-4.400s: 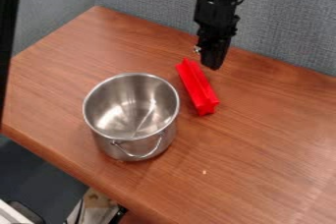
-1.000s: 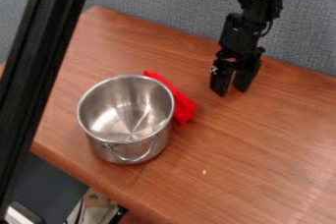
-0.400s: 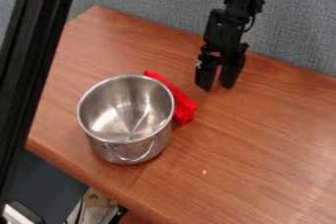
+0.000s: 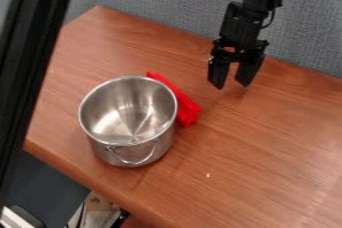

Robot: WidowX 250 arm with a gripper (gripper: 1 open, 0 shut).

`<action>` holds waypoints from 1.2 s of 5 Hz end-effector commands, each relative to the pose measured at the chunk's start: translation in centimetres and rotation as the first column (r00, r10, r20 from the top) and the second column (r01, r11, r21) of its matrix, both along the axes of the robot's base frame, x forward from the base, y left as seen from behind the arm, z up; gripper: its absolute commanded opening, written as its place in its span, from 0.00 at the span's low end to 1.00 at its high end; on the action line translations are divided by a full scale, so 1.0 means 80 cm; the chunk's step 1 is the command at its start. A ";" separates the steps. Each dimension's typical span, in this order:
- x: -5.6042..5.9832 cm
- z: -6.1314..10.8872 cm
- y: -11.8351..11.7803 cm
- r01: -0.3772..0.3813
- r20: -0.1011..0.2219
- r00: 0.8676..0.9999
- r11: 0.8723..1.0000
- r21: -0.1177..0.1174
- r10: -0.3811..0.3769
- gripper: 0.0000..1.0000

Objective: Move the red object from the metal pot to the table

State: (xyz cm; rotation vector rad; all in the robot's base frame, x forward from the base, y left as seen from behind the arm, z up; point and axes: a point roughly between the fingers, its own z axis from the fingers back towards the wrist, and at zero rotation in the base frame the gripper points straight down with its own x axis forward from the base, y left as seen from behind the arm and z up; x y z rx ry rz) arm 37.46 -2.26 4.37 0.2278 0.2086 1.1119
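Note:
The red object [image 4: 181, 99] lies flat on the table [image 4: 267, 162], tucked against the far right side of the metal pot [image 4: 128, 120], which hides part of it. The pot stands upright and empty, its small handle toward the front. My gripper [image 4: 230, 79] hangs open above the table to the right of and beyond the red block, with nothing between its fingers.
A black vertical post [image 4: 34, 82] leans across the left side of the view. The table's front edge [image 4: 120, 192] runs diagonally just below the pot. A grey wall stands behind the table.
The gripper has shifted a little up and to the right since the last frame, still open. Much earlier the red block lay further right of the pot; it now sits against it.

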 end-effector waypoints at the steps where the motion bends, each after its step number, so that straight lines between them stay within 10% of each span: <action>1: -0.015 0.037 0.016 -0.076 0.110 0.991 0.996 -0.045 0.080 1.00; 2: -0.038 0.040 0.021 -0.120 0.134 0.982 0.989 -0.088 0.131 1.00; 4: -0.039 0.062 0.040 -0.221 0.071 0.971 0.971 -0.090 0.227 1.00; 6: -0.053 0.055 0.059 -0.292 0.116 0.944 0.947 -0.134 0.308 1.00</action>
